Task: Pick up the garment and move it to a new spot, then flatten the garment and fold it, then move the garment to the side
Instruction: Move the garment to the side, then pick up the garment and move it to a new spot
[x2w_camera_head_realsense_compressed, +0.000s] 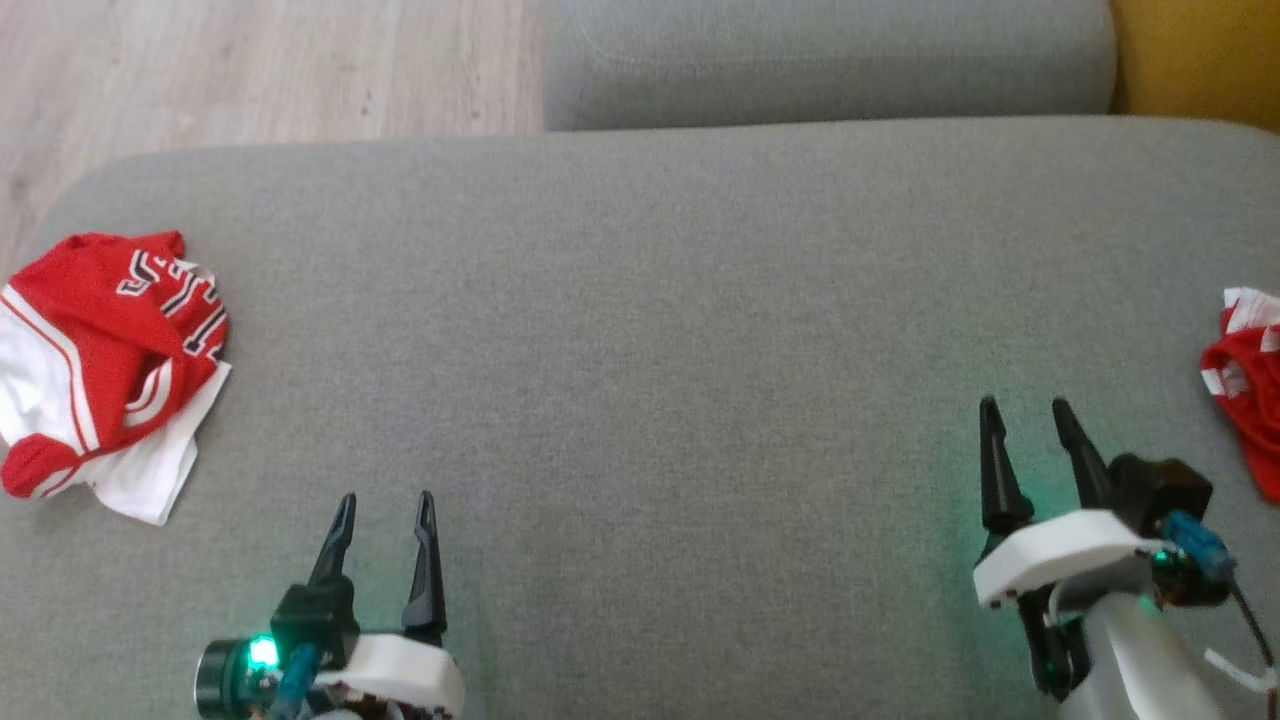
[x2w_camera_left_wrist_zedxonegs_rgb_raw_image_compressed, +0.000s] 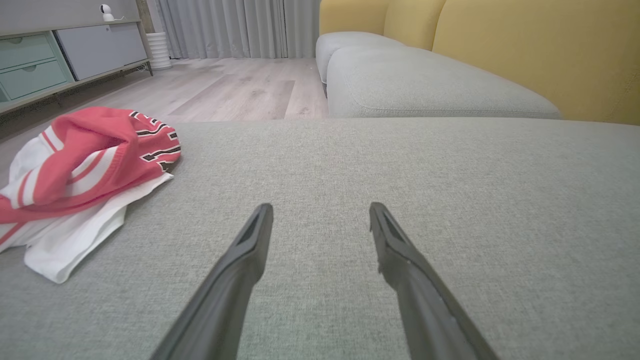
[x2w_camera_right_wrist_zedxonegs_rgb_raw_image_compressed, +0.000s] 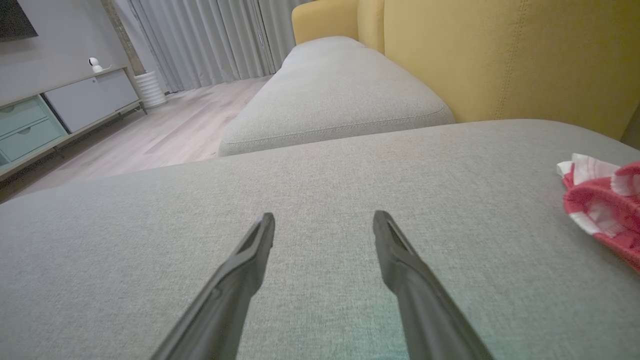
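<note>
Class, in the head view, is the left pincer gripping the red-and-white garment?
No, the left pincer stands open over the cushion, apart from the garment lying off to its left.

My left hand (x2w_camera_head_realsense_compressed: 387, 497) and right hand (x2w_camera_head_realsense_compressed: 1025, 403) each end in two long, tapering black fingers (x2w_camera_head_realsense_compressed: 997, 470) set in a white shell (x2w_camera_head_realsense_compressed: 1060, 550); a green light (x2w_camera_head_realsense_compressed: 262, 652) glows by a blue-sleeved cable (x2w_camera_head_realsense_compressed: 1197, 545).

Red-and-white cloth (x2w_camera_head_realsense_compressed: 1248, 395) cut off at right edge, lettering on garment (x2w_camera_head_realsense_compressed: 100, 335) partly hidden
</note>
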